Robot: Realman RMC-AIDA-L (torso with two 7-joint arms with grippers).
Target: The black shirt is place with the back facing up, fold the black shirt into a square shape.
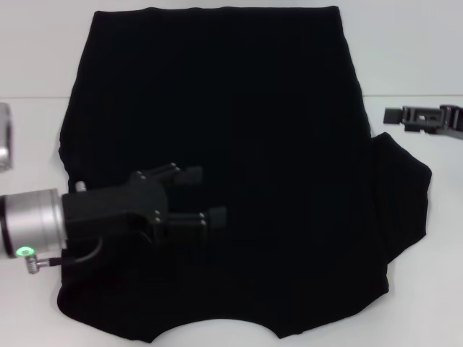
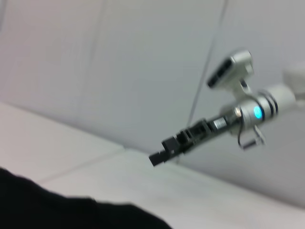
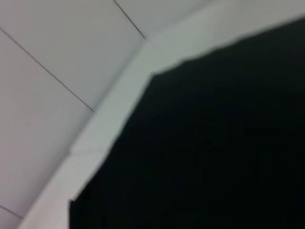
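The black shirt (image 1: 239, 144) lies flat on the white table, its curved neckline at the near edge. One short sleeve (image 1: 401, 195) sticks out on the right; no sleeve shows on the left side. My left gripper (image 1: 205, 194) hovers over the shirt's near-left part, open, with nothing seen between its fingers. My right gripper (image 1: 394, 116) is off the shirt to the right, above bare table beside the sleeve. It also shows in the left wrist view as the right gripper (image 2: 159, 156), beyond an edge of the shirt (image 2: 57, 212). The right wrist view shows shirt fabric (image 3: 214, 152).
The white table (image 1: 29, 108) shows bare strips to the left and right of the shirt. A silver metal part (image 1: 4, 137) sits at the left edge of the head view. A pale wall (image 2: 119, 71) stands behind the table.
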